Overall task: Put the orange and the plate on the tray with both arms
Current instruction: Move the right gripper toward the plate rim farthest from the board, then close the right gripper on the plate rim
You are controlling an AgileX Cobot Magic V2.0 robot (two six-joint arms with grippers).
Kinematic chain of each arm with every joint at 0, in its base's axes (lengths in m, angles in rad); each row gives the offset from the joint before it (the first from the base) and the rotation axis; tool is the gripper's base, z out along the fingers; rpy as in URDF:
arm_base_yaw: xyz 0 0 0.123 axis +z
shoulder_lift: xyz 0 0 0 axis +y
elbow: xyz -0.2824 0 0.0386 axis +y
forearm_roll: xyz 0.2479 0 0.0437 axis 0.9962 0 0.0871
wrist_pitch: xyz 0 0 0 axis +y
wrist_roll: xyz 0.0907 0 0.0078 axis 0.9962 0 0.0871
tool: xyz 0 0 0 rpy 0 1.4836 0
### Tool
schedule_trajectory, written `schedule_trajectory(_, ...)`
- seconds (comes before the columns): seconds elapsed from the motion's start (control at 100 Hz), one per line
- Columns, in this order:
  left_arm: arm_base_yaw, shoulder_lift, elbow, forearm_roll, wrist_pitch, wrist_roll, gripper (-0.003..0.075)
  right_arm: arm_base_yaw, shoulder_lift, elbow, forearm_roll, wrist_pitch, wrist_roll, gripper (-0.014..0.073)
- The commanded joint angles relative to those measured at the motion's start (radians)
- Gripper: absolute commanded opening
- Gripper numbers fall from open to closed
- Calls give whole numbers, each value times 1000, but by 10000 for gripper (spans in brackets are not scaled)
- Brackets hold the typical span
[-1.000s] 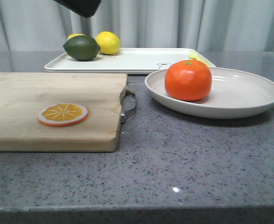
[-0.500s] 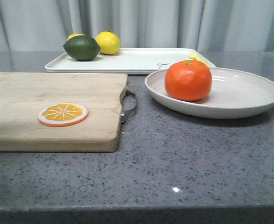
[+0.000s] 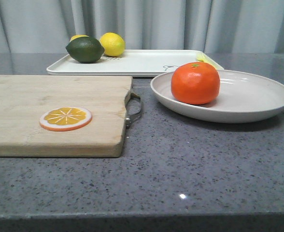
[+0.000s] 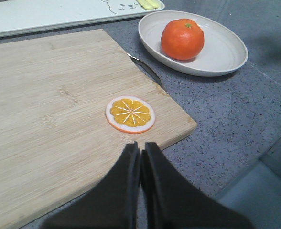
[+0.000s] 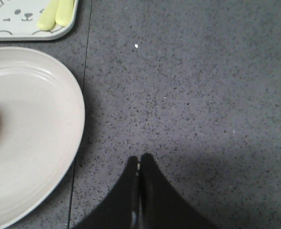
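The orange sits in the beige plate on the grey counter, right of centre; both show in the left wrist view too, orange in plate. The white tray lies behind them, its bear drawing visible. My left gripper is shut and empty, hovering over the near edge of the cutting board. My right gripper is shut and empty above bare counter, to the right of the plate. Neither gripper shows in the front view.
A wooden cutting board with a metal handle carries an orange slice disc. On the tray's left end sit a green lime and a yellow lemon. Pale yellow pieces lie at the tray's right corner.
A dark arm part at the top left of the front view one second ago has withdrawn out of sight. Orange, plate and tray have not moved.
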Motion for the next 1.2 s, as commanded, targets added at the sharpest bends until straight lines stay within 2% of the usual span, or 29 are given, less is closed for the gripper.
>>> schedule_trajectory(0.0,-1,1,-23,-8,-54,-11,-19,-2,53,-95,6,14,-6,-56)
schedule_trajectory(0.13,-1,1,-21,-8,-43,-11,-19,-2,149,-192,18,82,-44,-8)
schedule_trajectory(0.37,-1,1,-21,-8,-43,-11,-19,-2,308,-356,91,172,-66,251)
schedule_trajectory(0.47,-1,1,-21,-8,-43,-11,-19,-2,370,-407,119,221,-66,313)
schedule_trajectory(0.82,-1,1,-21,-8,-43,-11,-19,12,516,-477,294,271,-108,321)
schedule_trajectory(1.19,-1,1,-21,-8,-43,-11,-19,38,624,-477,296,267,-111,320)
